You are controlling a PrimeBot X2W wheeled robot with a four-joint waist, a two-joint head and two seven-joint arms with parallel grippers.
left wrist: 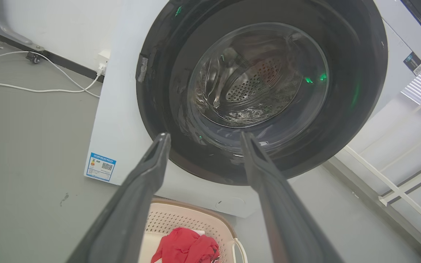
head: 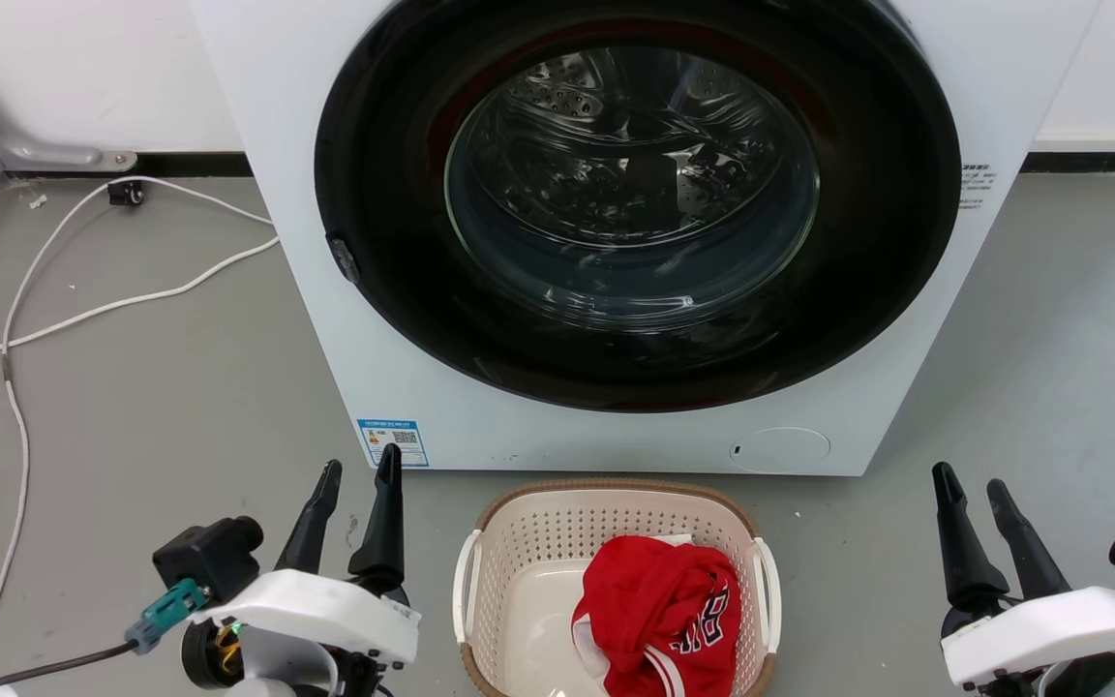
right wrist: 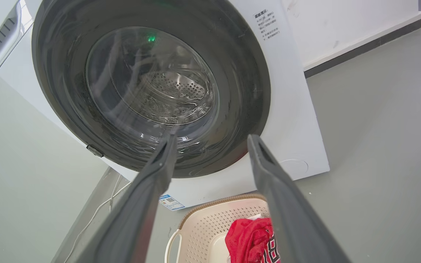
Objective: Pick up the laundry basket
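The big washing machine (head: 635,223) sits right behind the laundry basket (head: 538,542), which is on the floor (head: 180,407) between the two arms, so a sloppy lift or forward swing could bang the rim into the door. The left claw (head: 359,463) and right claw (head: 969,481) are both spread wide, holding nothing, well out to either side, and if they close unevenly the basket probably tips and dumps the red shirt (head: 659,605). Those thin white handles (head: 464,586) look easy to miss or slip off, too.
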